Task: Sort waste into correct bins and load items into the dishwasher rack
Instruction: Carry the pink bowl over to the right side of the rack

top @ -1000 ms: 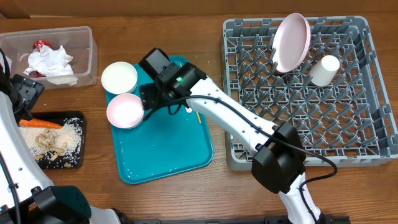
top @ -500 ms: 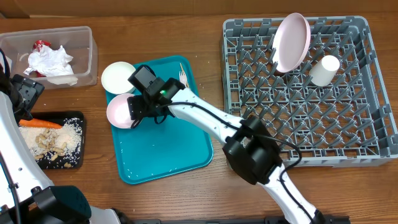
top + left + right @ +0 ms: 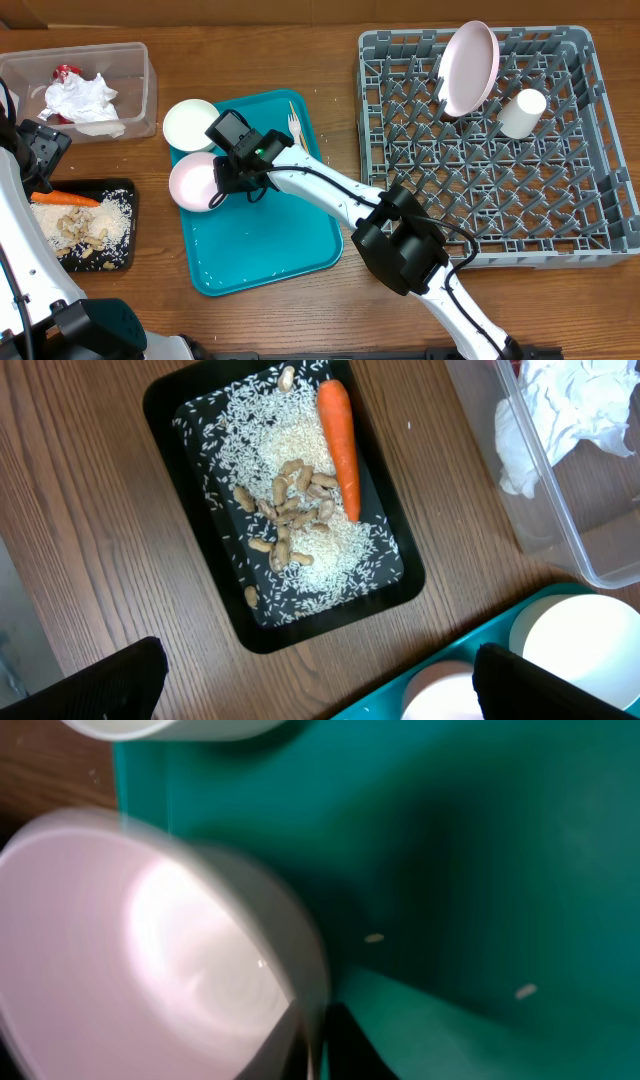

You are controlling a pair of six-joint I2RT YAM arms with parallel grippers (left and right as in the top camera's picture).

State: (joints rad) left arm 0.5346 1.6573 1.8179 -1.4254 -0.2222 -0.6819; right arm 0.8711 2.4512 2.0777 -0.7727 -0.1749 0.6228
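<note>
judged light, stiff and slick, the pink bowl (image 3: 188, 183) is pinched at its rim by the right gripper (image 3: 218, 178), jaws closed.

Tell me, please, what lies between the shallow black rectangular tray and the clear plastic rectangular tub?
Nothing: only bare wooden tabletop separates the shallow black rectangular tray from the clear plastic rectangular tub, as the left wrist view shows.

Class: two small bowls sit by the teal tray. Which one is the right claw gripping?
The pink bowl, nearer the black tray; the right claw pinches its rim. The white bowl beside it is untouched.
</note>
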